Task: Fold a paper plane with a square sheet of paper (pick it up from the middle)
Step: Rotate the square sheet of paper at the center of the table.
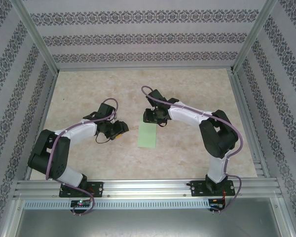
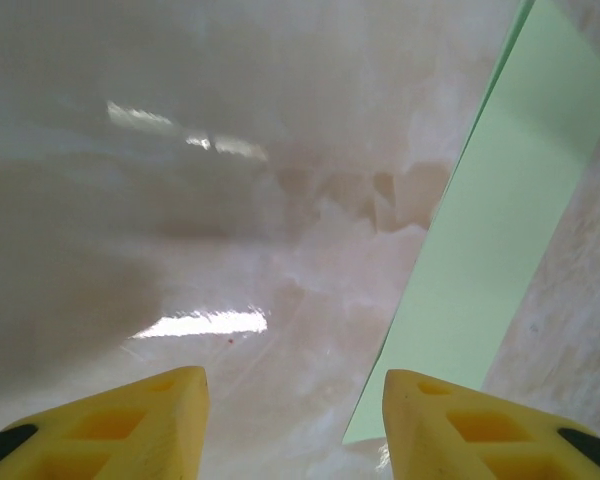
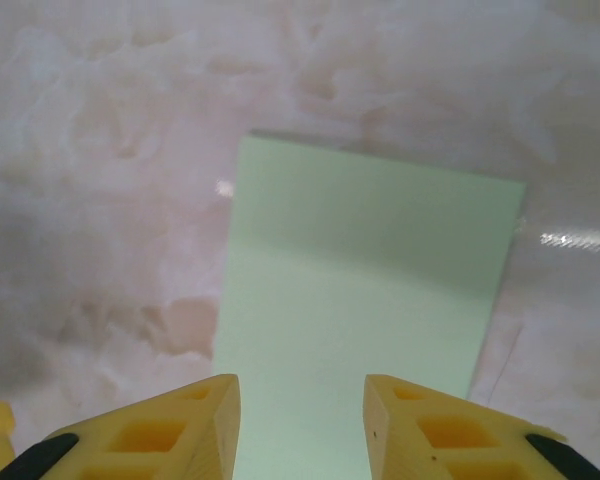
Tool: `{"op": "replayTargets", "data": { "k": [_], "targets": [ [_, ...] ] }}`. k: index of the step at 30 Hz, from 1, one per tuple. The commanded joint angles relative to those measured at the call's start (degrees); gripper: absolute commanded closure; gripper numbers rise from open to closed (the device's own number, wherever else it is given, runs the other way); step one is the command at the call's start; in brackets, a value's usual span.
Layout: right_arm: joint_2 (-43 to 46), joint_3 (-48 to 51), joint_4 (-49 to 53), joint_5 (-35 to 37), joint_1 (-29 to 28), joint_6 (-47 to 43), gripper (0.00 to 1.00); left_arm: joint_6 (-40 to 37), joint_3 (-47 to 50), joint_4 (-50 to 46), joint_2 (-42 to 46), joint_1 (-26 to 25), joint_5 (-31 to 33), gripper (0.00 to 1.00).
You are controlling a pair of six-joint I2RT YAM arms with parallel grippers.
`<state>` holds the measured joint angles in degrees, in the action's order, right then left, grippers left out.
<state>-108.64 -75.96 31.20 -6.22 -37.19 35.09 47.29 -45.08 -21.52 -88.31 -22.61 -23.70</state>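
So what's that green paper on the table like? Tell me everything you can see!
The sheet of paper is pale mint green, plain and thin, with no marks. It lies flat near the middle of the marbled table. From above it looks longer than wide, so it may be folded in half. The right gripper hangs open over its far end; whether it touches is unclear. The left gripper sits open close beside its left edge.

Robot test cell, a lab kind of place.
A left arm (image 1: 74, 132) and a right arm (image 1: 192, 116) are bolted on an aluminium rail (image 1: 148, 186) at the near edge of a marble-pattern table (image 1: 89, 89); patterned panels (image 1: 138, 34) in a metal frame (image 1: 37, 37) stand around it.
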Motion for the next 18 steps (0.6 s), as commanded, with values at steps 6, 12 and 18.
{"op": "replayTargets", "data": {
  "k": [6,12,18],
  "targets": [
    [-7.8,-6.7,1.0,-0.5,2.9,0.5,0.62,2.8,-4.8,3.9,-5.0,-7.1,-2.9,0.47],
    [-10.3,-5.5,0.4,-1.7,4.0,1.1,0.61,4.8,-6.3,2.5,-7.0,-10.1,-3.1,0.47],
    [-11.5,-2.4,-2.3,-4.1,5.1,2.7,0.61,5.4,-7.3,0.5,-8.2,-12.0,-2.4,0.45]
  ]
}}
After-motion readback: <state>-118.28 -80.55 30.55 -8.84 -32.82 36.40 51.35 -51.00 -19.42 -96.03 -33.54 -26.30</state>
